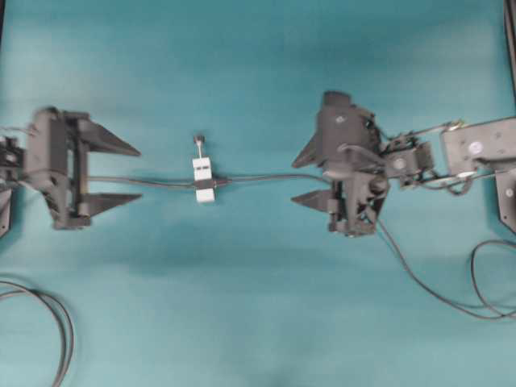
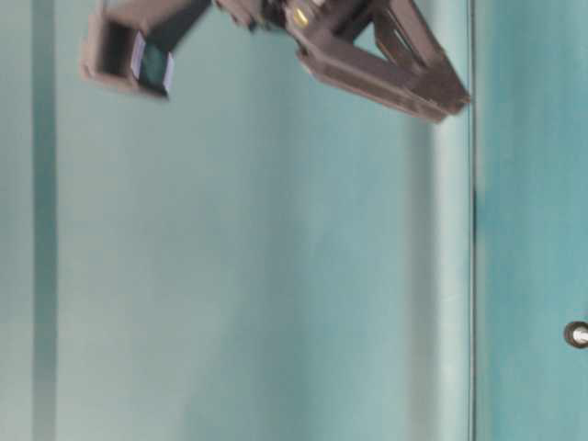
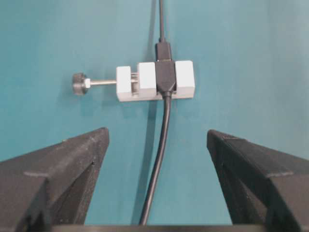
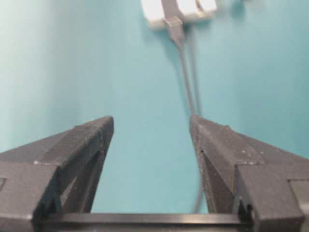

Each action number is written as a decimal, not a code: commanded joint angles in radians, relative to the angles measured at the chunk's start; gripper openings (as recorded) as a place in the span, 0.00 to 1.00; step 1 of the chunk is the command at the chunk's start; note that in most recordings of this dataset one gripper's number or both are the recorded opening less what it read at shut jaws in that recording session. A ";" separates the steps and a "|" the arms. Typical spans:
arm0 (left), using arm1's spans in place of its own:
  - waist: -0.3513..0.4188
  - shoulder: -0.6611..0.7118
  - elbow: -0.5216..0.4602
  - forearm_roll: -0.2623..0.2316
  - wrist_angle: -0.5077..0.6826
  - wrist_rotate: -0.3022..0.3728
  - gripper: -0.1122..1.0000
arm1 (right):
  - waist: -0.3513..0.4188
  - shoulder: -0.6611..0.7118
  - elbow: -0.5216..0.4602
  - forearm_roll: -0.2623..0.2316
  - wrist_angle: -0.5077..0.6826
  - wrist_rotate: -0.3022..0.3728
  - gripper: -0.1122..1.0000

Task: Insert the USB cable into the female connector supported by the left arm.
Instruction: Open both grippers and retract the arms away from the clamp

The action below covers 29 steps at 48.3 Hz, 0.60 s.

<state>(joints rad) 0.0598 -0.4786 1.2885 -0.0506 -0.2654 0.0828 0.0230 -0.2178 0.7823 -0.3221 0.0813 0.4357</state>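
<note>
Teal table (image 1: 258, 322) bears USB cable (image 1: 266, 177) between both open grippers.

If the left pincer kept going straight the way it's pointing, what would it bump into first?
Probably the white block in the middle of the table. The left pincer is open and empty and points right at it, with the dark cable running between its fingers. It may be too high and pass over; height is hard to judge.

A white block (image 1: 203, 179) is seen at centre frame on the teal table (image 1: 258, 322); thin dark cables run from it to either side; the left gripper (image 1: 135, 172) and right gripper (image 1: 297, 179) are spread wide, facing it, both well apart from it.
</note>
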 commanded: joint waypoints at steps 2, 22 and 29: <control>0.000 -0.117 0.029 -0.005 0.034 -0.012 0.93 | -0.015 -0.071 0.048 -0.005 -0.081 0.003 0.70; 0.009 -0.454 0.092 -0.003 0.198 -0.009 0.93 | -0.095 -0.261 0.270 -0.005 -0.267 -0.003 0.70; 0.009 -0.454 0.083 -0.003 0.212 -0.008 0.93 | -0.126 -0.285 0.319 -0.005 -0.288 -0.067 0.70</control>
<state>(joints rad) 0.0660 -0.9357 1.3959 -0.0506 -0.0522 0.0828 -0.0920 -0.4847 1.0968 -0.3237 -0.1825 0.3927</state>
